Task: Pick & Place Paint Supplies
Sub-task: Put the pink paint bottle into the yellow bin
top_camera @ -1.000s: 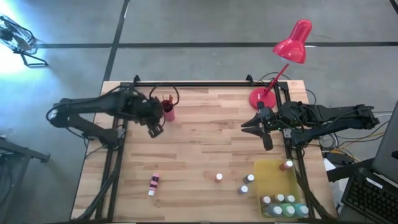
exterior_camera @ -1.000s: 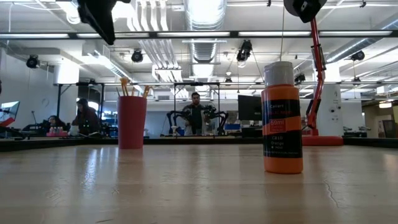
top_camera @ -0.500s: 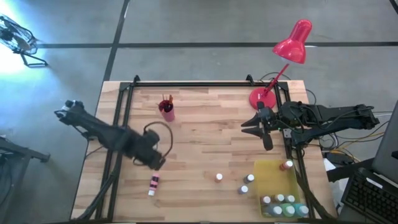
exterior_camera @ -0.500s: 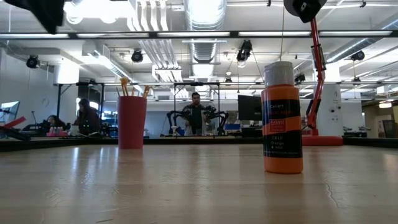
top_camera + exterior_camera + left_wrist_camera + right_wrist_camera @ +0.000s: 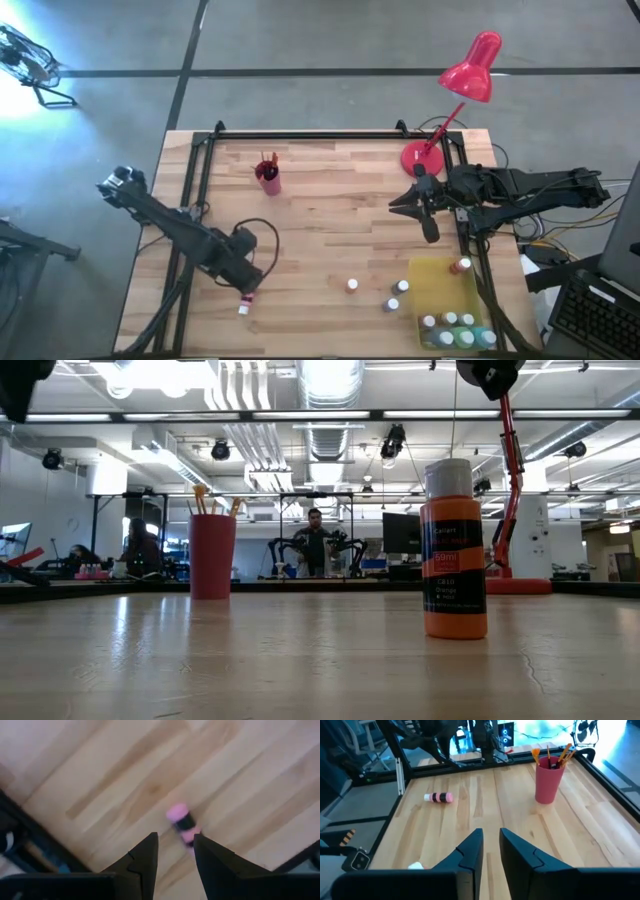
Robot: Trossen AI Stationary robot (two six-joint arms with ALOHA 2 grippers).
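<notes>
Left gripper (image 5: 245, 283) hangs well above the front-left part of the light wooden table (image 5: 320, 215), directly above a small pink paint bottle with a black label (image 5: 182, 823) lying on its side. In the left wrist view its dark fingers (image 5: 145, 862) stand parted with a clear gap, nothing between them; the bottle lies well beyond the tips, not gripped.

Right gripper (image 5: 425, 212) waits above the right side of the table, near the base of the red desk lamp (image 5: 470, 70). Its fingers (image 5: 470, 851) show a narrow gap, holding nothing.

Pink cup holding wooden-handled paintbrushes (image 5: 268, 176) stands at the back left, well apart from both grippers. Orange paint bottle with a white cap (image 5: 454, 548) stands upright near the low camera. Flat yellow tray (image 5: 440, 280) at the front right carries several white-capped bottles (image 5: 452, 322); two more white-capped bottles (image 5: 396, 295) stand just beside it, and one (image 5: 352, 285) stands alone between the tray and the pink bottle.
</notes>
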